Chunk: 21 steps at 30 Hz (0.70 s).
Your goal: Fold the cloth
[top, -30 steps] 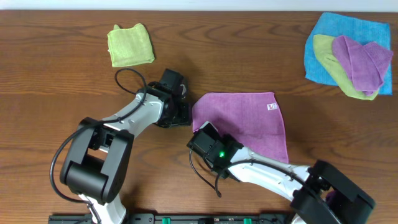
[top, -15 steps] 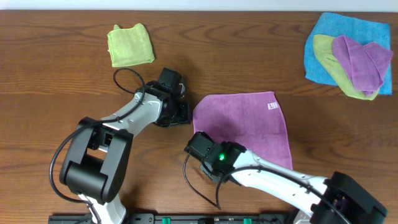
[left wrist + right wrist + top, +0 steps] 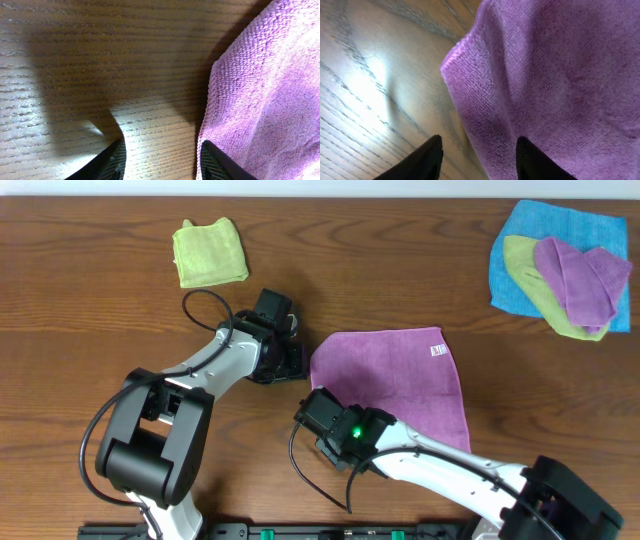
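The lilac-purple cloth (image 3: 400, 375) lies flat on the table in the middle, with a small white label near its far right corner. My left gripper (image 3: 298, 362) is open at the cloth's left edge; in the left wrist view its fingers (image 3: 162, 156) straddle that edge of the cloth (image 3: 260, 90), one over wood and one over fabric. My right gripper (image 3: 316, 402) is open at the near left corner; in the right wrist view its fingers (image 3: 479, 152) straddle the cloth's edge (image 3: 545, 75).
A folded lime-green cloth (image 3: 210, 252) lies at the far left. At the far right a pile holds a bright blue cloth (image 3: 560, 225), a green cloth (image 3: 535, 285) and a purple cloth (image 3: 580, 275).
My right gripper has slid leftward and nearer along the cloth, from on top of it to its near left corner. The left arm has barely moved.
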Each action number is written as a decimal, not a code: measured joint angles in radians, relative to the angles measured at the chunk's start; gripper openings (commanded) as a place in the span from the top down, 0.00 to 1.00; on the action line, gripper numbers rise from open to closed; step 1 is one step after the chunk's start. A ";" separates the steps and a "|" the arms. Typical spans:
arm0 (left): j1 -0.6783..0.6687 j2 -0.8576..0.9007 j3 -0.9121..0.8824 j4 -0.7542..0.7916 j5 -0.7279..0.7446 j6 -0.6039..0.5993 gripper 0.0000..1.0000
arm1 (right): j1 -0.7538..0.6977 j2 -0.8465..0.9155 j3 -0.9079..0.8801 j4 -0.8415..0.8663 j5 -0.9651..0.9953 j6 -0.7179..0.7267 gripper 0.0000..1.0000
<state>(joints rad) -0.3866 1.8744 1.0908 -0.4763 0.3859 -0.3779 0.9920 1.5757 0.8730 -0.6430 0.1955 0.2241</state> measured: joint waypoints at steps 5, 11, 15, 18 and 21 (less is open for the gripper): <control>0.000 0.000 0.000 -0.008 0.000 0.000 0.50 | 0.000 0.006 0.000 0.063 0.019 -0.005 0.57; 0.000 0.000 0.003 -0.029 0.000 0.000 0.50 | 0.002 0.113 0.000 0.100 0.026 -0.011 0.81; 0.000 0.000 0.004 -0.033 0.001 0.000 0.49 | 0.003 0.138 0.003 0.106 0.046 -0.015 0.87; 0.000 0.000 0.004 -0.033 0.001 0.000 0.48 | 0.003 0.139 0.003 0.098 0.093 -0.016 0.87; 0.000 -0.001 0.004 -0.033 0.002 0.000 0.48 | 0.003 0.139 0.003 0.089 0.193 -0.016 0.90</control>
<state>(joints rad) -0.3866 1.8736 1.0946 -0.5091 0.3878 -0.3775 0.9947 1.7149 0.8761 -0.5541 0.3882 0.2085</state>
